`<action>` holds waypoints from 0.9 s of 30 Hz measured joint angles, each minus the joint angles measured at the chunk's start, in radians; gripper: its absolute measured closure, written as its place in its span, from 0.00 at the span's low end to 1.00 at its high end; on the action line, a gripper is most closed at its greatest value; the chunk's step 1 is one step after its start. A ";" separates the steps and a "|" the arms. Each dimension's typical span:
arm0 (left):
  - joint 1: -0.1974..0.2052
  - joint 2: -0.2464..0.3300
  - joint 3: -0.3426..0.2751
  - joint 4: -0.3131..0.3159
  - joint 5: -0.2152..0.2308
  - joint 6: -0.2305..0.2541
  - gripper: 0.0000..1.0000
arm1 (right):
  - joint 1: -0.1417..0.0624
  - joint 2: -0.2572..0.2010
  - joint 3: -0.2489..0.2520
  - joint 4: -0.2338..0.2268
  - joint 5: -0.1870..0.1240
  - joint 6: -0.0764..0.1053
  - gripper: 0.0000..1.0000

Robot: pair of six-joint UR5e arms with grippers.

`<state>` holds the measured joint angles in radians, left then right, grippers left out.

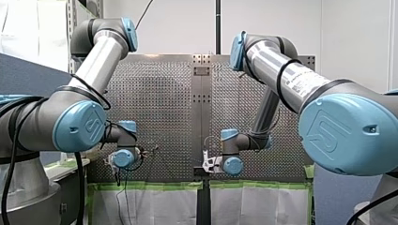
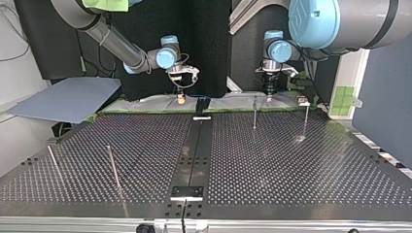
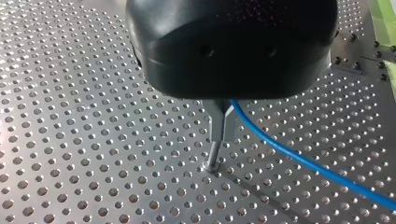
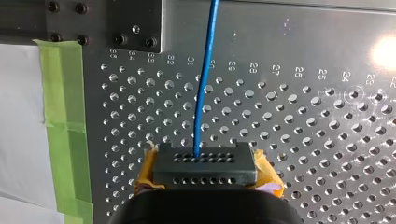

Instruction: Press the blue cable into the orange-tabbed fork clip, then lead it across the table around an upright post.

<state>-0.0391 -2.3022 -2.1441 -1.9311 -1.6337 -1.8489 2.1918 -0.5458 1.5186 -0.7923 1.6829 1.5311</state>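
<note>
- Where your right hand (image 4: pixel 204 162) stands low over the perforated metal bench (image 4: pixel 303 140), its yellow-padded fingers are pressed together on the thin blue cable (image 4: pixel 204 84). The cable runs straight ahead from them towards a dark bolted plate (image 4: pixel 135 23).
- Beside that hand, a strip of green tape (image 4: pixel 65 116) lines the bench edge.
- Your left hand (image 3: pixel 222 130) has its metal fingers drawn tight together. The cable leaves from between them and trails off over the bench.
- Just under those fingertips stands a slim upright metal post (image 3: pixel 213 156), with the cable passing on one side of it.
- Seen from the top view, both hands sit at the bench's far edge, well apart, with a small dark fixture (image 2: pixel 202 104) between them. You cannot tell whether the cable lies in it.
</note>
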 joint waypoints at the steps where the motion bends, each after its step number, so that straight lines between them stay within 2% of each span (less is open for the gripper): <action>1: 0.001 0.000 0.000 0.001 0.000 -0.001 1.00 | 0.000 0.000 -0.001 0.001 0.000 0.000 1.00; 15: 0.011 -0.071 0.004 0.019 0.010 -0.004 1.00 | -0.006 0.001 -0.004 0.010 0.000 -0.006 1.00; 22: 0.016 -0.074 0.047 -0.021 0.016 -0.006 1.00 | -0.011 0.001 -0.008 0.013 0.000 -0.009 1.00; 27: 0.018 -0.073 0.058 -0.034 0.019 -0.008 1.00 | -0.011 0.001 -0.019 0.030 0.000 -0.018 1.00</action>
<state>-0.0207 -2.3755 -2.0866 -1.9647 -1.6151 -1.8570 2.1808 -0.5453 1.4999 -0.7627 1.6829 1.5133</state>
